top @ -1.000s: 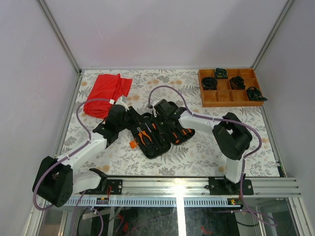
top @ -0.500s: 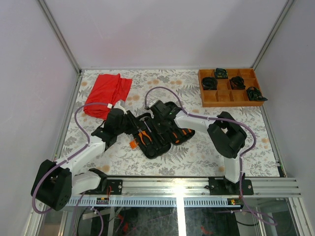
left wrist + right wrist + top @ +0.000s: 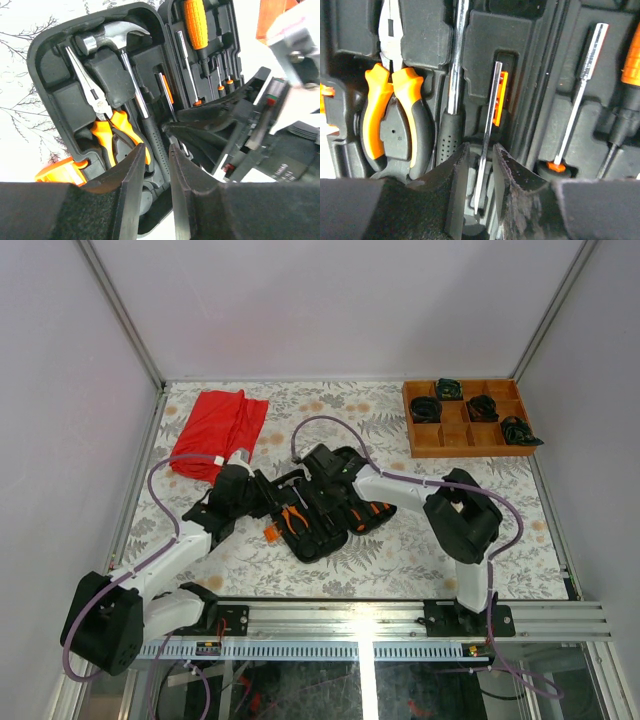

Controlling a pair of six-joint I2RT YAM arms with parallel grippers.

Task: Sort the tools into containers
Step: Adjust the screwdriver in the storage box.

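Two hands stand over the black tool case (image 3: 40,75), which lies open mid-tabletop (image 3: 400,550), just ahead of the arm bases.

Left hand (image 3: 156,147): jaws narrow, over the far-left part of the case. They do not pinch it.

Right hand (image 3: 480,147): jaws narrowly parted, straddling a thin steel shaft (image 3: 490,110) seated in its moulded slot. A sliver of gap shows on each side, so the shaft is not clamped.

Handling, by judgement:
- The shaft is probably light, rigid, polished and slippery. Take it across the shank, at the recess midway along its slot.
- The pliers (image 3: 395,115) offer rubbery orange-and-black grips. Take hold there.
- The hammer (image 3: 120,35) is likely head-heavy. Grasp the ribbed black handle close to the head.

Appearance: the case is rounded and matte black, with an orange latch (image 3: 57,172) at one edge. The tools are bright steel with orange accents. A fat orange screwdriver (image 3: 196,22) sits in the far half. Beyond lie a red cloth (image 3: 215,430) and a wooden tray (image 3: 425,445), well apart from the case.
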